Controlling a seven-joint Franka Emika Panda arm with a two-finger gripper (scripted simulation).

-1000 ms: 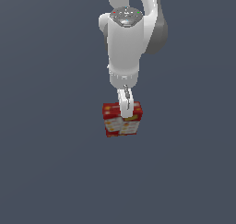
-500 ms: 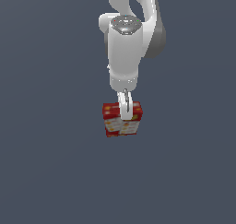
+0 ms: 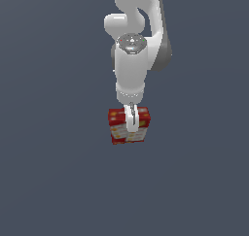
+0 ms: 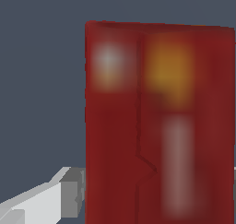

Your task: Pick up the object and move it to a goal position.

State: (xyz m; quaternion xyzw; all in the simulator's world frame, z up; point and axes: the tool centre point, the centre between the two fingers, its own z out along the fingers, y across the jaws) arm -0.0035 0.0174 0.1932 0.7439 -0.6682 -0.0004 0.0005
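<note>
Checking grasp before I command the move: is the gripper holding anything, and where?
Yes: the gripper is shut on the red box, fingers clamping its upper middle.

Arm (image 3: pixel 130 70) and pincer (image 3: pixel 131 124) slightly lower, clamped red box (image 3: pixel 129 126) at about the same height.

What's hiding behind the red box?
In the exterior view, only plain dark grey background shows around the red box. A white finger crosses its front. The wrist view shows one grey finger beside it; the box covers whatever is behind.
</note>
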